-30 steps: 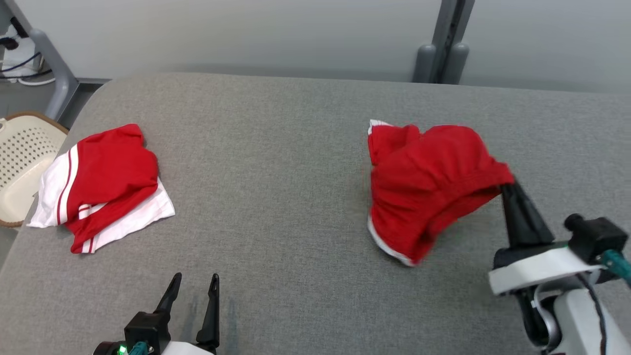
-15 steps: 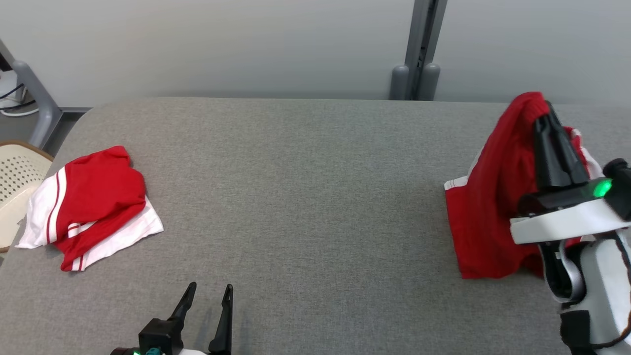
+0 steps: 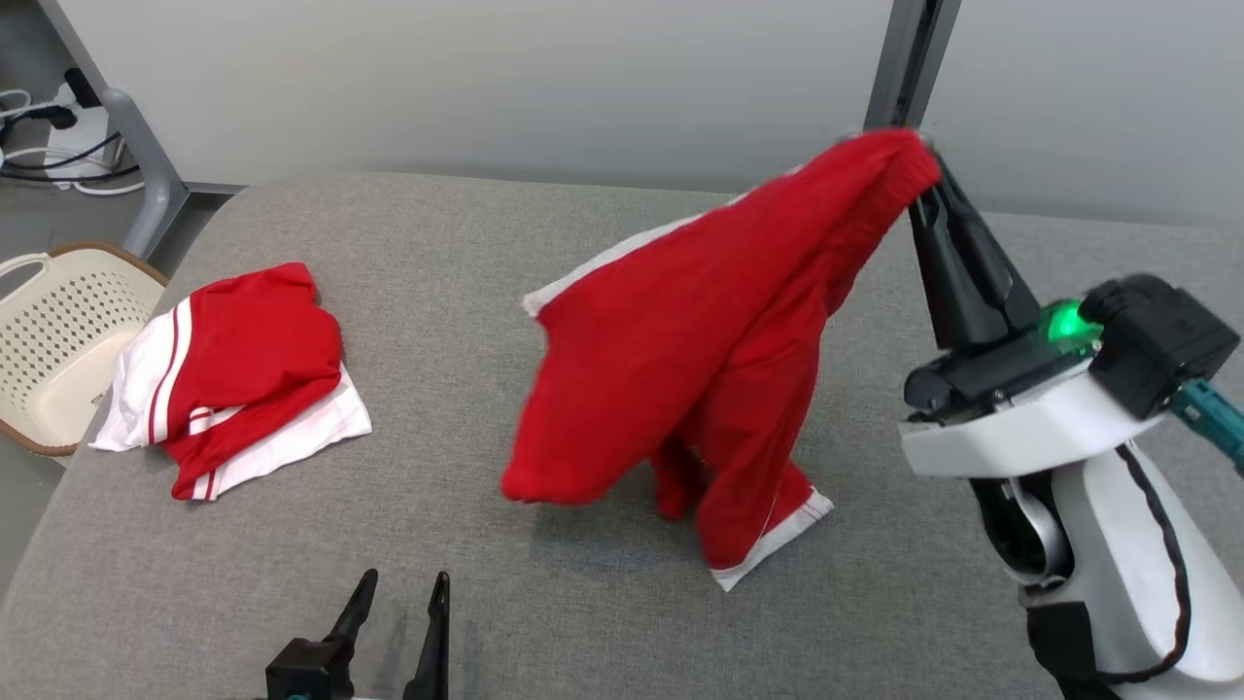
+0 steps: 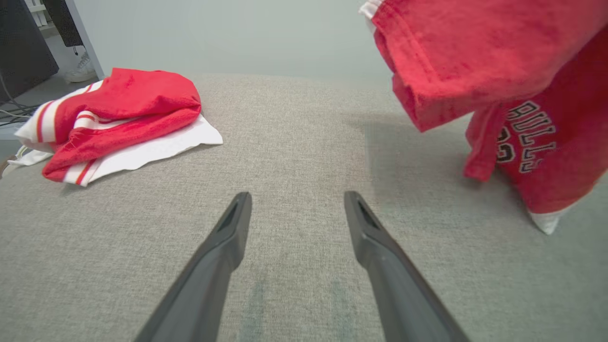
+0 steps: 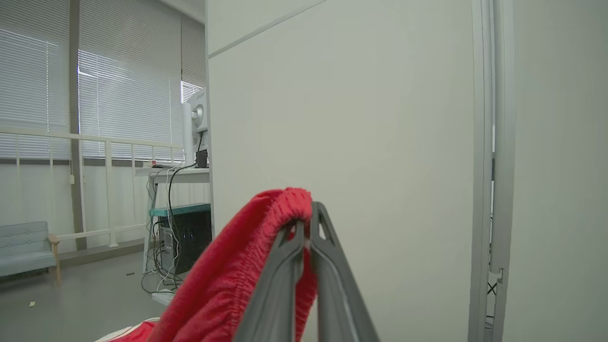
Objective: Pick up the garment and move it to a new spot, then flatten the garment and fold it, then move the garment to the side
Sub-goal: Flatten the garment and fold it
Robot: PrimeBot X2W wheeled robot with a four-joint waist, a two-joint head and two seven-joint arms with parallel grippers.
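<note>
Right end effector [image 3: 931,190], clamped on the red garment [image 3: 700,340], holds it above mid-surface, hem touching down. Left end effector [image 3: 400,595] hovers, fingers apart, near the front edge. Open grey surface [image 3: 466,253] separates the garment from a red-and-white pile [image 3: 243,379] near the left edge.

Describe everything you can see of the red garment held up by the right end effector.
The red garment is soft knit fabric with white trim and BULLS lettering. The right end effector, shut, pinches its ribbed edge high up; the cloth drapes down in loose folds, and its white-trimmed lower hem touches the grey table.
</note>
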